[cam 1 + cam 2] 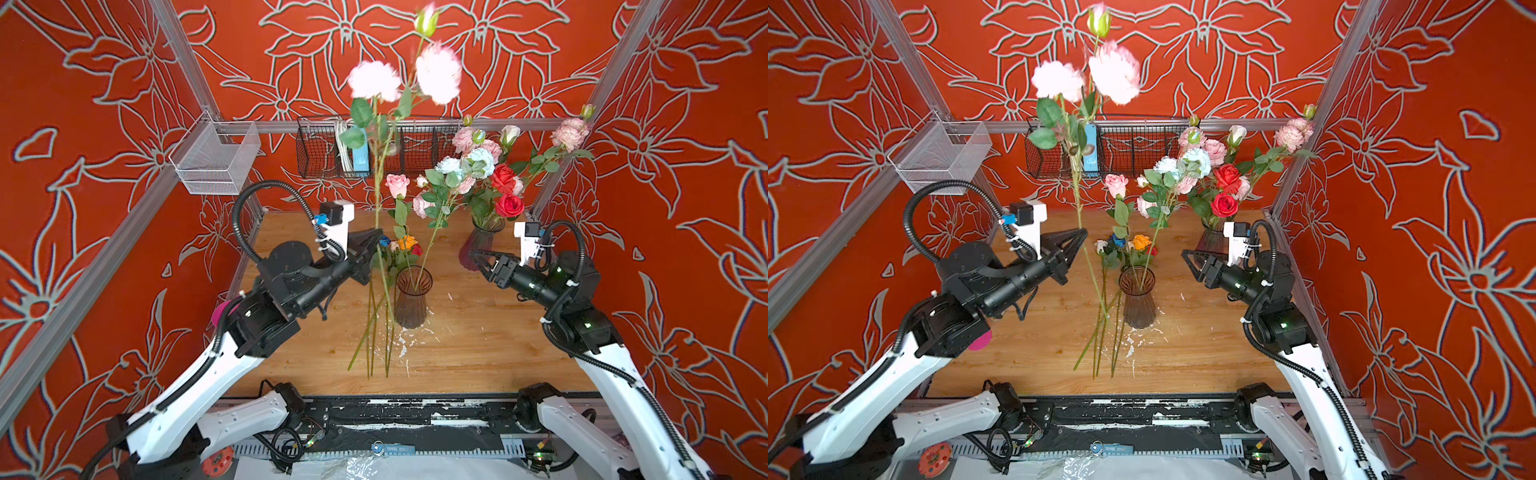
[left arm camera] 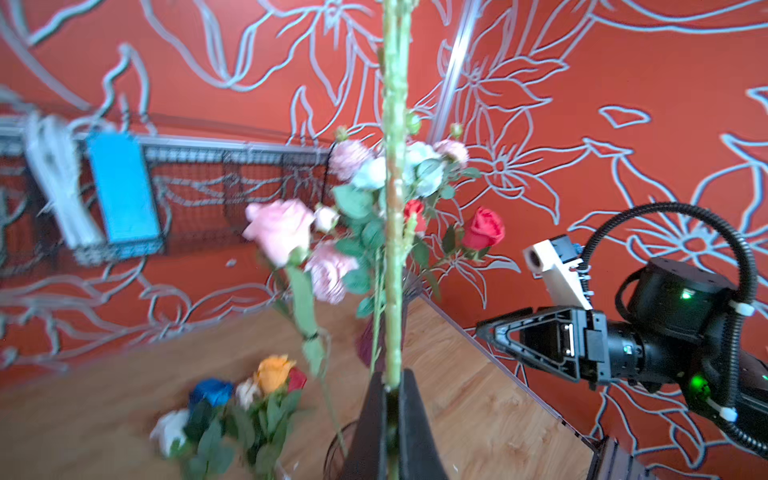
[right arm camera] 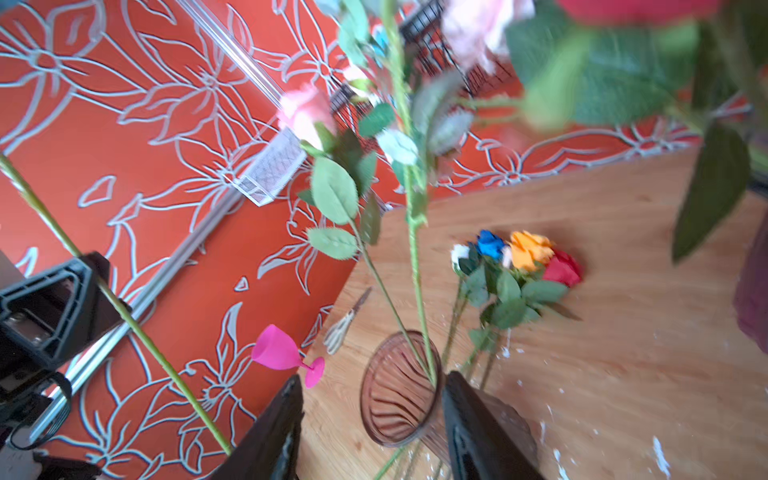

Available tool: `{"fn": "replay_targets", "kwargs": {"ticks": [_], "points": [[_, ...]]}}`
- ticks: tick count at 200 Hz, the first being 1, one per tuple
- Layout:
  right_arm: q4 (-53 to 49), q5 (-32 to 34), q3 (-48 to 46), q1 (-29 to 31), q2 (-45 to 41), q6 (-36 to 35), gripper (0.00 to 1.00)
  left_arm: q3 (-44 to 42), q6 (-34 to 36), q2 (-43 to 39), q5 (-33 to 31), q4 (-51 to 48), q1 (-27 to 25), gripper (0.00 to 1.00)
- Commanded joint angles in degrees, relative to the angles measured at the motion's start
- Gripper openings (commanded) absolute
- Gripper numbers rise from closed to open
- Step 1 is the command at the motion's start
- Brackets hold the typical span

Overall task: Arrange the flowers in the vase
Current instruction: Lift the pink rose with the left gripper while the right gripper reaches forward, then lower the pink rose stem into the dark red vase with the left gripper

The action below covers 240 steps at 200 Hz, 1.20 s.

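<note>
Your left hand (image 1: 377, 241) clamps a pink-bloom stem (image 1: 376, 183) left of the vase (image 1: 411, 303); your right hand (image 1: 477, 258) is part-open and empty.

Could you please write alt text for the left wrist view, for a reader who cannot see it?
The left hand is shut on a green flower stem that crosses the centre of the view. Beyond it, coloured roses lie on the wooden table, and the right hand points in, against red floral walls.
</note>
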Motion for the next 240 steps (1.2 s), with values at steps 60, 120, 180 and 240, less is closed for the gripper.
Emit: {"fn": "replay_targets", "kwargs": {"ticks": [60, 120, 180, 240], "points": [[3.6, 1.1, 2.3, 0.4, -0.1, 0.7, 0.56, 11.0, 12.5, 18.8, 1.3, 13.2, -0.8, 0.0], [0.1, 3.4, 0.0, 0.3, -1.5, -1.5, 0.57, -7.4, 8.2, 17.3, -4.1, 24.3, -0.8, 0.0], [0.2, 3.1, -1.9, 0.4, -1.1, -1.8, 0.57, -19.4, 1.5, 13.4, -7.2, 27.1, -0.9, 0.0], [-0.3, 2.9, -2.4, 0.4, -0.8, -1.4, 0.57, -20.2, 1.7, 10.3, -7.7, 23.1, -0.9, 0.28]]}}
